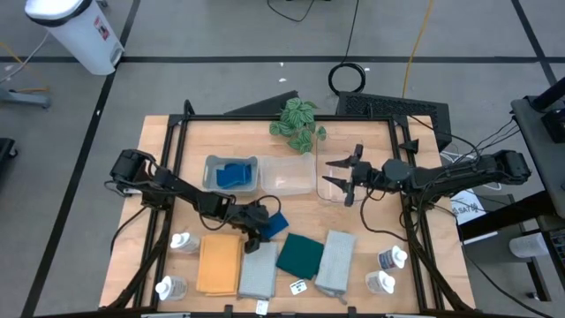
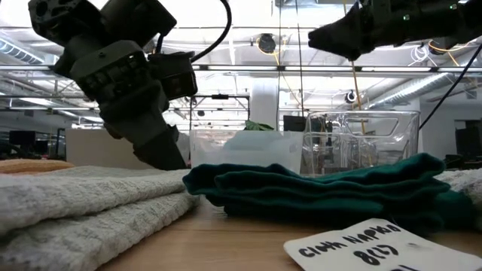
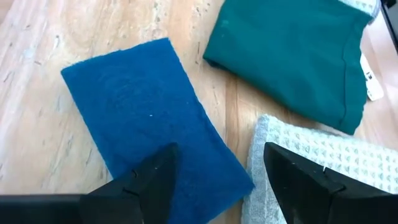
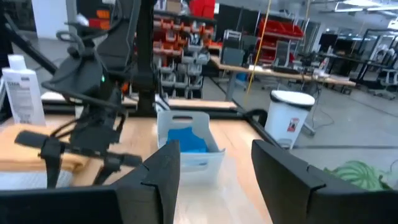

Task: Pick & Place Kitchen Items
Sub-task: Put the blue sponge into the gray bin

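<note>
Left gripper [image 3: 214,180], jaws wide, poised low over the blue sponge [image 3: 149,118] at frame centre to straddle it; right gripper [image 1: 342,175] waits spread, empty, above clear bins [image 1: 287,177].

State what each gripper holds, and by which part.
Nothing is held. The left gripper stands open over a blue sponge on the table; the right gripper hangs open and empty.
</note>
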